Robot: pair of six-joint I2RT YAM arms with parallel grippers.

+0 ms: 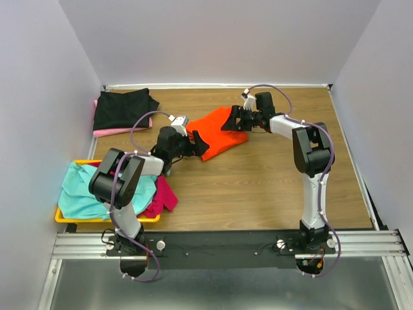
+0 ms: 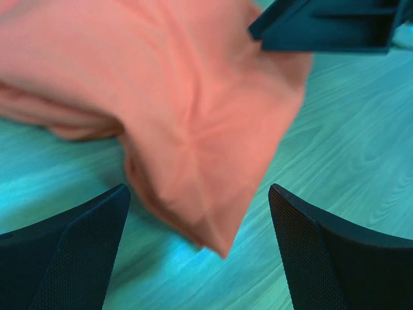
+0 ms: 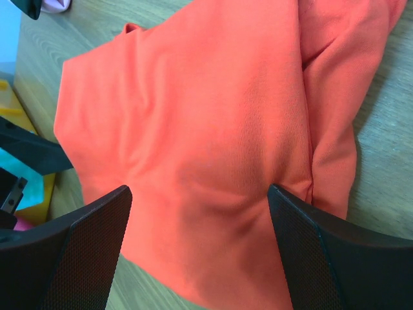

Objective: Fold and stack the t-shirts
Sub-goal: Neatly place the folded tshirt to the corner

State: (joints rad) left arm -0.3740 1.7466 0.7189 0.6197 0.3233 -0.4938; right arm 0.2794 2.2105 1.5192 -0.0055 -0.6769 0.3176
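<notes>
The bright orange t-shirt (image 1: pixel 218 131) lies bunched in the middle of the table. My left gripper (image 1: pixel 197 143) is at its near left corner and stands open. In the left wrist view a pointed fold of the orange cloth (image 2: pixel 193 129) reaches between the wide-apart fingers (image 2: pixel 77 252) without touching them. My right gripper (image 1: pixel 232 121) hovers over the shirt's far side, also open. Its fingers (image 3: pixel 322 252) straddle the orange cloth (image 3: pixel 213 129) and grip nothing. A black t-shirt (image 1: pixel 124 108) lies on a pale pink one (image 1: pixel 106 132) at the back left.
A yellow tray (image 1: pixel 64 219) at the near left holds a teal shirt (image 1: pixel 87 192), and a magenta shirt (image 1: pixel 164 195) spills over its right side. Grey walls close in the table on three sides. Bare wood (image 1: pixel 271 187) lies to the right of the orange shirt.
</notes>
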